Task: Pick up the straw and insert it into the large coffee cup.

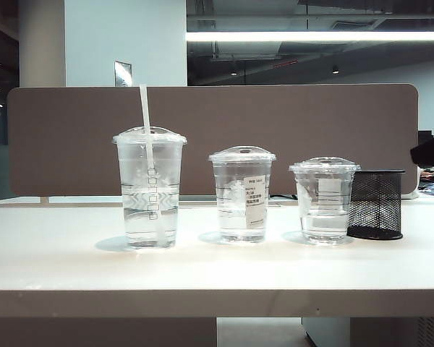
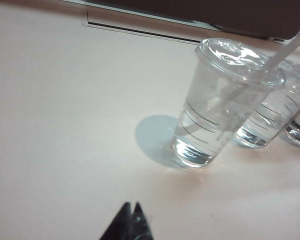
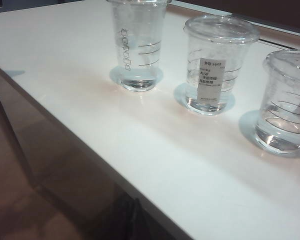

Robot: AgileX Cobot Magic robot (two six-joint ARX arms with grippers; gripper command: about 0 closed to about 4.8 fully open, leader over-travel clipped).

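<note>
You are looking at an office. A long white desk [image 1: 217, 267] carries the cups, and a brown fabric partition screen [image 1: 275, 137] stands along its far edge, the kind that divides facing workstations. A black mesh pen holder [image 1: 376, 204] sits on the desk at the right. Behind the screen you see a white column [image 1: 123, 36], a long ceiling strip light [image 1: 318, 35] and exposed dark ceiling ducts. In the left wrist view a cable slot [image 2: 140, 27] runs along the desk's back edge.
</note>
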